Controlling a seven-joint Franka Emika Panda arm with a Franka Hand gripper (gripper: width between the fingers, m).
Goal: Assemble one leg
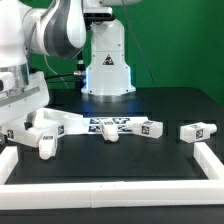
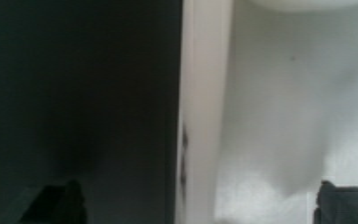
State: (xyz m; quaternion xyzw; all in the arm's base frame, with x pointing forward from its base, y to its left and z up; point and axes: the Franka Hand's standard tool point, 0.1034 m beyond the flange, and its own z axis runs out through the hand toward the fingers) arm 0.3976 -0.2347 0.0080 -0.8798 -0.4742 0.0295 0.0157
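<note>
My gripper (image 1: 16,118) is at the exterior view's left, low over the table, open. In the wrist view my fingertips (image 2: 55,200) are dark and wide apart, and my gripper (image 2: 201,205) straddles a white upright edge (image 2: 202,100) of the tabletop (image 1: 62,125). The tabletop's white face (image 2: 300,110) fills one side and the black table the other. Nothing is held. One white tagged leg (image 1: 45,146) lies just in front of the tabletop. Three more legs (image 1: 150,127) (image 1: 195,131) lie further to the exterior view's right.
The marker board (image 1: 106,124) lies mid-table beside the tabletop. A raised white frame (image 1: 110,192) borders the black table along the front and sides. The robot base (image 1: 106,65) stands at the back, with a green wall behind.
</note>
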